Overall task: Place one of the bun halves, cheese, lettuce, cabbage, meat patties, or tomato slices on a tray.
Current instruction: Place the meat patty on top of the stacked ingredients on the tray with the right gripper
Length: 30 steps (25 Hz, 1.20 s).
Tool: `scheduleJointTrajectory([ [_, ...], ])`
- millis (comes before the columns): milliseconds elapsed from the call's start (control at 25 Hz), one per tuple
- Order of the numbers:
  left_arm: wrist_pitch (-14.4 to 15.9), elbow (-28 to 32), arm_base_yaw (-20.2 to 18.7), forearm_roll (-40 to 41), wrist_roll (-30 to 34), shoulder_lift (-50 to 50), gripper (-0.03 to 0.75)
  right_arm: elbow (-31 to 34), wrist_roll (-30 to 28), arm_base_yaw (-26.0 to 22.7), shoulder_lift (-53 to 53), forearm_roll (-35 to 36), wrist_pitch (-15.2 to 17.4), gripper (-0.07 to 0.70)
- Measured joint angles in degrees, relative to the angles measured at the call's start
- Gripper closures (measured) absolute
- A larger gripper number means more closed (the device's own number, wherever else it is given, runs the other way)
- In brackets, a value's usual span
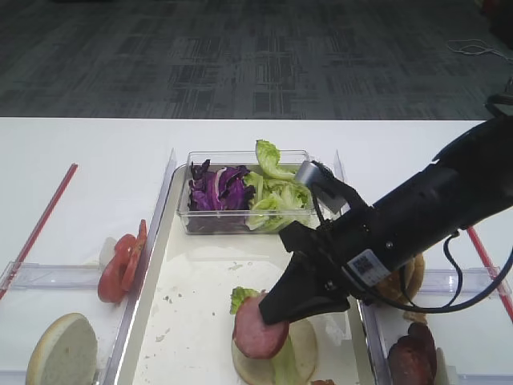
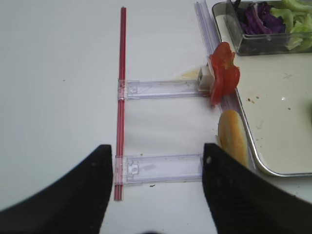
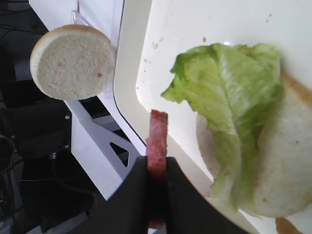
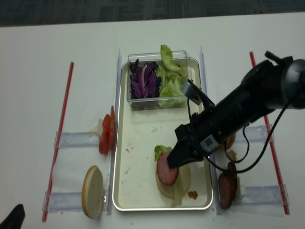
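Large cream tray (image 1: pixel 188 321) in the middle of the table, clear box (image 1: pixel 244 219) with purple cabbage (image 1: pixel 218 189) and lettuce (image 1: pixel 276 196) at its far end. Near end of the tray: bottom bun half (image 4: pixel 183 179) with a lettuce leaf (image 3: pixel 234 107) laid over it. Right gripper (image 1: pixel 280 309) clamped on the edge of a meat patty (image 1: pixel 258 327), held on edge just above that leaf. Glossy, dense, probably slippery; rim pinch holds but invites swinging, so best lowered flat before release. Left gripper (image 2: pixel 156 168) partly open over bare table at the left, holding nothing. Tomato slices (image 2: pixel 223 73) and a second bun half (image 2: pixel 233 139) propped beside the tray's left rim, soft, easily crushed.
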Motion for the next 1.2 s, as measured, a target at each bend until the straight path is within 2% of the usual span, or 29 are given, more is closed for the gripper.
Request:
scheduleJointTrajectory([
  [400, 0.0, 0.0, 0.0, 0.0, 0.0, 0.0, 0.324, -0.12, -4.06, 0.0, 2.16, 1.87, -0.5, 0.549],
  [760, 0.0, 0.0, 0.0, 0.0, 0.0, 0.0, 0.324, -0.23, -4.31, 0.0, 2.16, 1.96, -2.83, 0.549],
  [1200, 0.0, 0.0, 0.0, 0.0, 0.0, 0.0, 0.324, -0.23, -4.58, 0.0, 5.36, 2.27, -2.62, 0.549],
])
